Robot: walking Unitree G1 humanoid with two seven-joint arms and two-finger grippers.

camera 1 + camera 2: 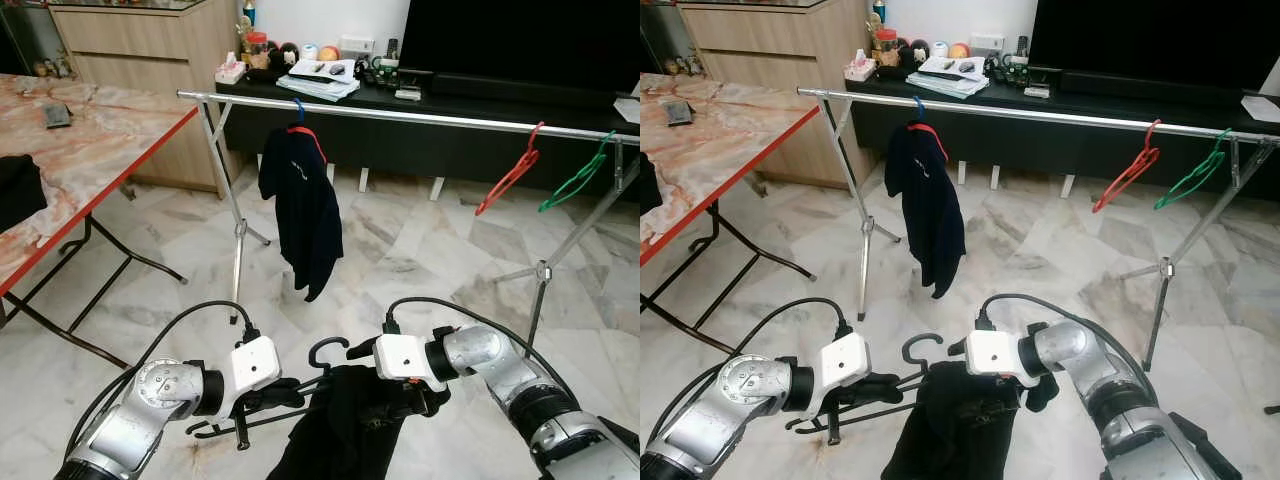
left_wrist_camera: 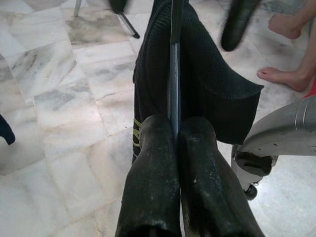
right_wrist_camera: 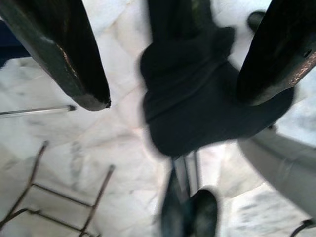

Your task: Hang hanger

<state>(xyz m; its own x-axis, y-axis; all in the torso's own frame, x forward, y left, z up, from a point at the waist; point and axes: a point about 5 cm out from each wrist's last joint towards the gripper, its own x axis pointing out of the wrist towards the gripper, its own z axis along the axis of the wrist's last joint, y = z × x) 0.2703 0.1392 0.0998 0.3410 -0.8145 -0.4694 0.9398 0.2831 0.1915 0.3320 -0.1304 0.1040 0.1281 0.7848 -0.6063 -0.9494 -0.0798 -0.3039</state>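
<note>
Here, left gripper [image 1: 275, 395] pinches black hanger [image 1: 300, 385]; no legible writing.

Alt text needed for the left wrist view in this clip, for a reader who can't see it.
The left gripper is clamped on the thin bar of a black hanger draped with a dark garment, above a marble floor. A person's bare feet stand at one edge, beside the robot's silver right arm.

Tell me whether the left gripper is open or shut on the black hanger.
Shut. In the left wrist view the left gripper has both fingers pressed together on the thin bar of the black hanger, which carries a black garment.
</note>
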